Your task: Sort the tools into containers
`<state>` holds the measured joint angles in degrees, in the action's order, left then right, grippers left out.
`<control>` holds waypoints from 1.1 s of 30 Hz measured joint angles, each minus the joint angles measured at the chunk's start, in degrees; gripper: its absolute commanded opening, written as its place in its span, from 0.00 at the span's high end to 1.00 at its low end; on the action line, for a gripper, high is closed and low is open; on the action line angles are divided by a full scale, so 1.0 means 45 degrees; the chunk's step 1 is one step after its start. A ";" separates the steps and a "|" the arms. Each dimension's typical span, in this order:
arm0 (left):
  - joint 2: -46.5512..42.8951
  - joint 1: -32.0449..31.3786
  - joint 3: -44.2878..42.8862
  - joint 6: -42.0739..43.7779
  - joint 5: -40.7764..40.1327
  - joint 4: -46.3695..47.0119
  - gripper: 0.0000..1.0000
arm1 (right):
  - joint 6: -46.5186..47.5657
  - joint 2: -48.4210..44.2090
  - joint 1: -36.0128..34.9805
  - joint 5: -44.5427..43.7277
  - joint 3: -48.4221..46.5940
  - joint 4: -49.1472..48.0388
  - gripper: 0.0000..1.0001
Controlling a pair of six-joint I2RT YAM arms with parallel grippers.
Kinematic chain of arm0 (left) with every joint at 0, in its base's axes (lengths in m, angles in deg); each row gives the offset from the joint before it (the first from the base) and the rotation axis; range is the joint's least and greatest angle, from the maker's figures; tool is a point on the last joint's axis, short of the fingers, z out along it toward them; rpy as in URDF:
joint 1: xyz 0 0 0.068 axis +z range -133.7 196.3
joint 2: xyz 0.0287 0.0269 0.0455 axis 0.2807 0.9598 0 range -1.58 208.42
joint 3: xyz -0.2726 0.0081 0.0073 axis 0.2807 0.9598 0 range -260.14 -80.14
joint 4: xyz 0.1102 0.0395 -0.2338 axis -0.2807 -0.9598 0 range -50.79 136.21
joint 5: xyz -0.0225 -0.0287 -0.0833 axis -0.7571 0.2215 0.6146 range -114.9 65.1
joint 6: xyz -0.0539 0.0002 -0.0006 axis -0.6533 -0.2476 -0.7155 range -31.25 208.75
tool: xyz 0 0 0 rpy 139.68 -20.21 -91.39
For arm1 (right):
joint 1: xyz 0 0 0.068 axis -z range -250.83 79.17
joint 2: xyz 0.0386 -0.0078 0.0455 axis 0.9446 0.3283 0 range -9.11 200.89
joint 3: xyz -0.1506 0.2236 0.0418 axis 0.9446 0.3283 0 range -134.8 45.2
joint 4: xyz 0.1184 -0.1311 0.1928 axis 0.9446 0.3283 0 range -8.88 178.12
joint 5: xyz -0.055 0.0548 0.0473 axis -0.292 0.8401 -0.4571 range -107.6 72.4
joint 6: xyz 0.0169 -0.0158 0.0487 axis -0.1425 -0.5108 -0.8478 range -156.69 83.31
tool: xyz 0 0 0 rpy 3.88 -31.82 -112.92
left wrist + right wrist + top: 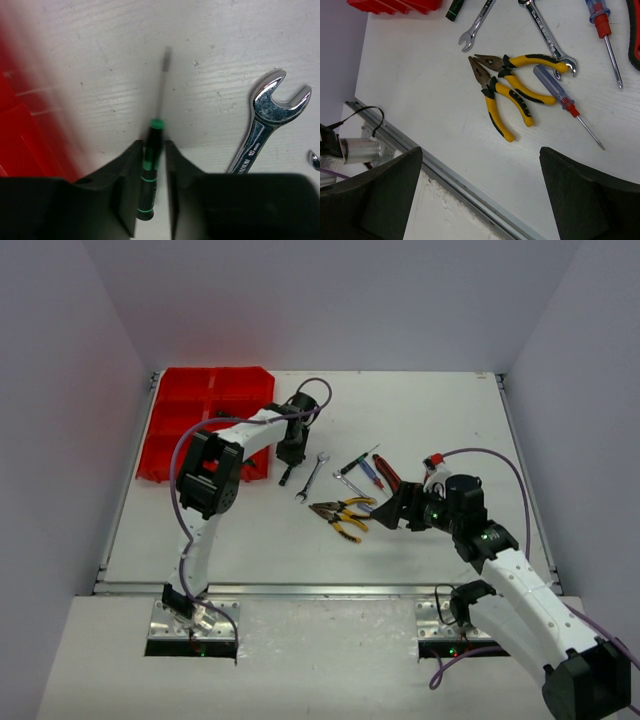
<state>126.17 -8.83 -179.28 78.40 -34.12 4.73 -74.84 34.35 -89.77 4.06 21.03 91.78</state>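
Observation:
The red organiser tray [200,420] stands at the far left. My left gripper [292,448] is just right of it, its fingers closed on the handle of a green-black screwdriver [150,170] whose tip points away over the table. A silver wrench [260,130] lies to its right. My right gripper [395,510] is wide open and empty, hovering just right of two yellow-black pliers [507,100]. Beyond them lie a second wrench [547,35], two blue-red screwdrivers [560,95] and red-black cutters [387,472].
The tray's red wall [20,125] is close on the left of my left gripper. The table's metal front edge [445,175] runs under my right arm. Grey walls enclose the table on the left, back and right.

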 measured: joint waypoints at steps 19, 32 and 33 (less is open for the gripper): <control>-0.1168 -0.0011 -0.1160 0.2553 0.0646 0.1034 1.00 | 0.0241 -0.0619 0.0000 0.0164 0.0040 0.0086 0.01; -0.3299 0.3062 -0.1064 0.9669 0.3936 0.5979 1.00 | 0.0831 -0.0398 0.0000 0.0361 -0.0354 0.0610 0.01; -0.3229 0.3506 -0.0966 0.9974 0.4172 0.6166 1.00 | 0.0837 -0.0449 0.0000 0.0402 -0.0354 0.0662 0.01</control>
<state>111.63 6.95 -183.63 123.29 -15.35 32.48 -71.07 32.33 -89.77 5.86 19.44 94.75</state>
